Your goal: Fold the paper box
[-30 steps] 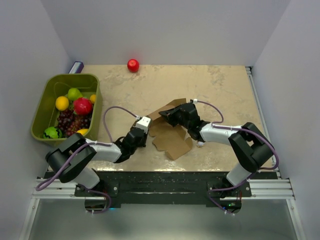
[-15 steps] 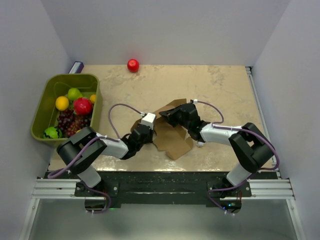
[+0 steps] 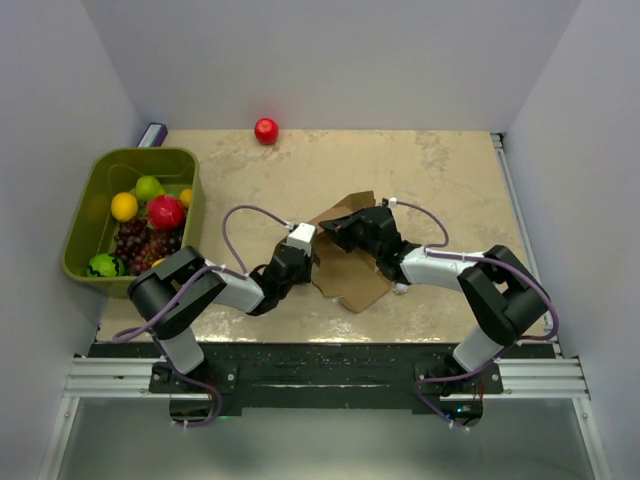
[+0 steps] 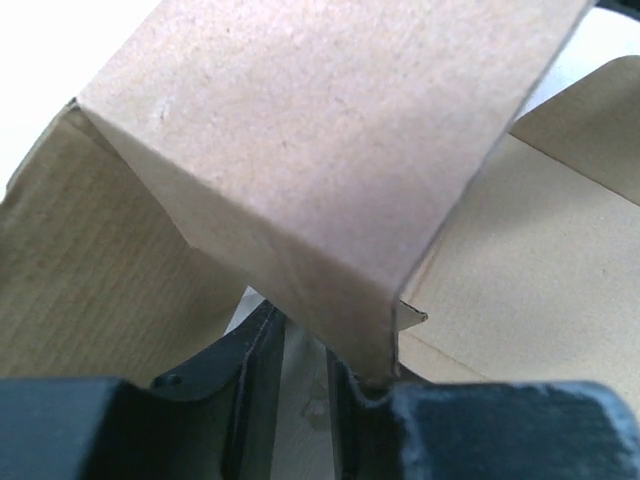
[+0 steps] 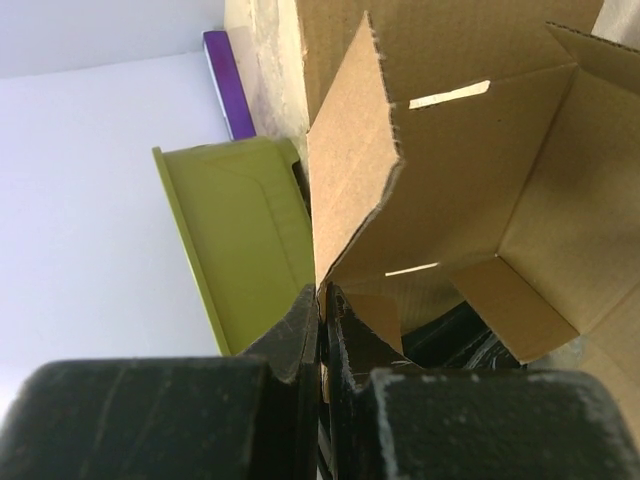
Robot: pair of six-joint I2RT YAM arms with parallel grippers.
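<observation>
Over the last second my left arm has moved a little to the right, and the left claw (image 3: pixel 310 252) has stayed close to the cardboard's left edge. The right arm has hardly shifted.

The paper box (image 3: pixel 350 275) lies near the middle of the counter, between the two arms. It is half-formed, with flaps raised at the far side and a flat part spread toward the near edge.

The right claw (image 5: pixel 322 295) is pressed together on the edge of a raised flap of the box (image 5: pixel 450 170). The left claw (image 4: pixel 308 350) is partly spread, and counter shows through the gap. A folded panel of the box (image 4: pixel 300 150) hangs over it, its lower corner touching the finger on the right of that view. I cannot see anything clamped there.

That raised panel blocks most of the left wrist view.

Off to the left, well apart from the box, sits a green bin (image 3: pixel 85 200) of fruit, with grapes (image 3: pixel 135 240) among it. A purple object (image 3: pixel 152 134) lies behind the bin. A red ball-like fruit (image 3: pixel 266 131) rests alone by the far wall.
</observation>
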